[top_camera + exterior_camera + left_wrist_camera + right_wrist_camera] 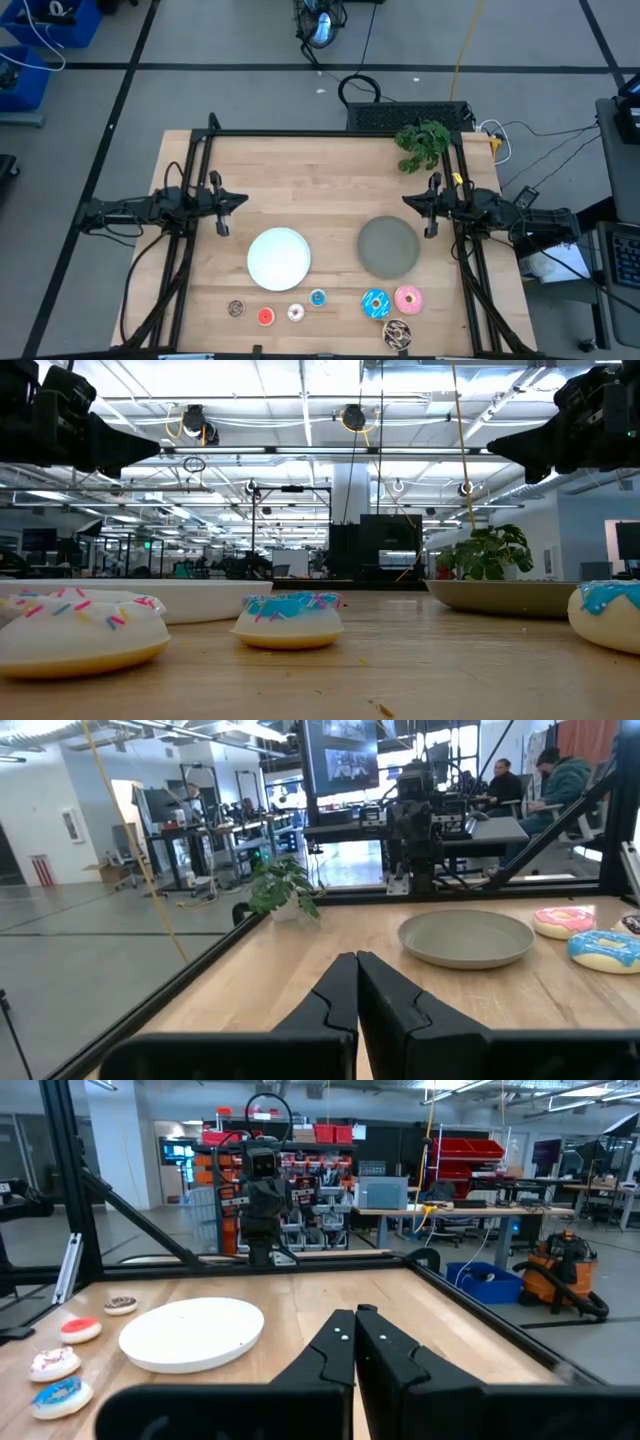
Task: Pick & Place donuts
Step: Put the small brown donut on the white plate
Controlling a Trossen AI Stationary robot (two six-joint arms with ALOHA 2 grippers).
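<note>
Left hand: the left hand [232, 200] hangs over the left side of the table [320, 170], well away from every donut. Its fingers [335, 995] are pressed together and hold nothing.
Right hand: the right hand [415, 203] hangs over the right side, just beside the grey plate [388, 246]. Its fingers [340, 1345] are pressed together too — nothing between them.
White plate: the white plate [279, 257] lies near the middle of the table, bare on top.
Grey plate: it lies to the right of the white plate, apart from it.
Tiny donuts: 4 sit in a row along the front edge, below the white plate — brown donut [236, 309], red donut [265, 316], white donut [296, 313], small blue donut [318, 297].
Big donuts: 3 sit below the grey plate. The blue sprinkled donut [375, 304] and the pink donut [408, 299] are side by side, and the speckled donut [397, 333] is just in front of them, near the table edge.
Plant: a green plant [422, 143] sits at the far right corner.
</note>
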